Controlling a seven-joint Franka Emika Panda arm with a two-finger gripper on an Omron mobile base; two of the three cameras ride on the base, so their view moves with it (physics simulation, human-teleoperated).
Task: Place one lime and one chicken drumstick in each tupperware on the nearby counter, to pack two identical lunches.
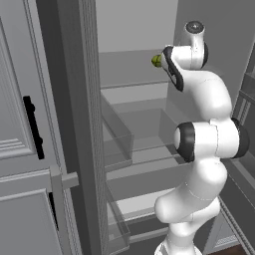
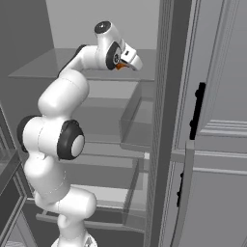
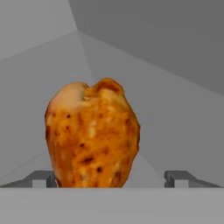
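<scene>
Between two dark fingertips at the bottom of the hand view: a chicken drumstick (image 3: 92, 135), golden-orange with dark roasted specks, standing large and close on a plain grey shelf (image 3: 175, 109). Left fingertip (image 3: 41, 178) just at the drumstick's lower left edge, apparently touching or nearly so; right fingertip (image 3: 179, 177) clearly apart from it, with bare shelf showing in the gap. Fingers spread wide, not clamped on the meat. Drumstick sitting nearer the left finger than the right.

Seen from the left base view: white arm raised high into an open fridge, hand at the upper shelf, a small green lime (image 1: 157, 61) just beside the wrist on its left. Seen from the right base view: gripper (image 2: 131, 61) reaching over that upper shelf, a sliver of orange drumstick at its underside.
</scene>
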